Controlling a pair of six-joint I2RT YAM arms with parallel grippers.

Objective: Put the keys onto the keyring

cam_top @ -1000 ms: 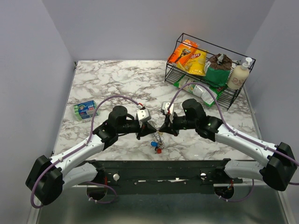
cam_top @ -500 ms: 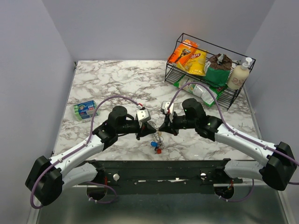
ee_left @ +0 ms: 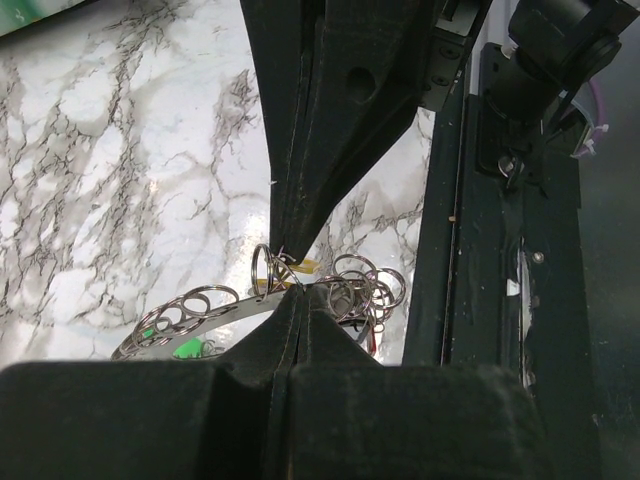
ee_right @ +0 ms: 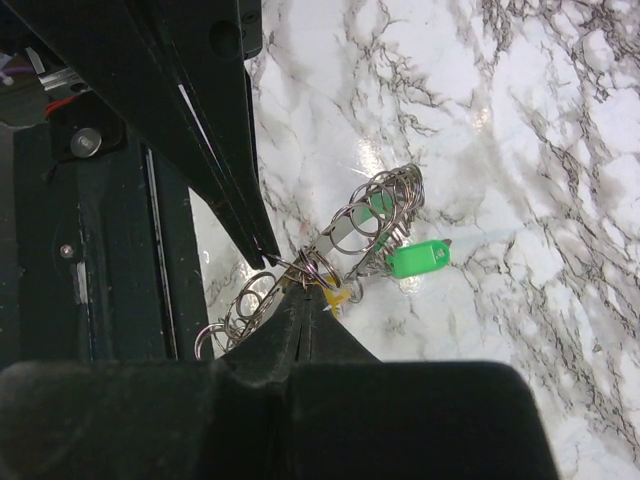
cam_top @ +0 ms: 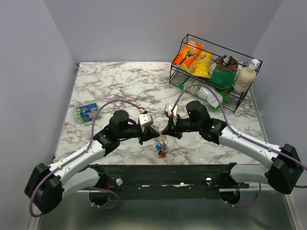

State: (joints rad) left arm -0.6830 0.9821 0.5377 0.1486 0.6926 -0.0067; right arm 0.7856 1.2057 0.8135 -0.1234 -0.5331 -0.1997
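- Leftward drift since a second ago: the left arm's elbow has slid a little toward the left wall and the right arm's wrist has edged left too. The keys (cam_top: 160, 150) stay at the same spot by the near edge of the marble table (cam_top: 115, 81).
- Far left, a green and blue packet (cam_top: 86, 113) lies on the marble, well apart from both arms.
- The left gripper (cam_top: 153, 138) reaches in toward the middle. Its wrist view shows its fingers pressed together, pinching the silvery keyring (ee_left: 200, 303) where the band of loops meets them.
- A green key (ee_right: 418, 260) lies just beside the loops, and a yellow key (ee_right: 335, 296) sits right at the tip of the other tool. In the top view a blue and a red head show just below the two tips. Whether the bunch hangs or rests on the marble cannot be told.
- The right gripper (cam_top: 166, 133) meets the left one almost tip to tip, its fingers squeezed together on thin loops of the same keyring.
- Far right, a black wire basket (cam_top: 240, 98) holds snack bags and a pump bottle (cam_top: 245, 79).
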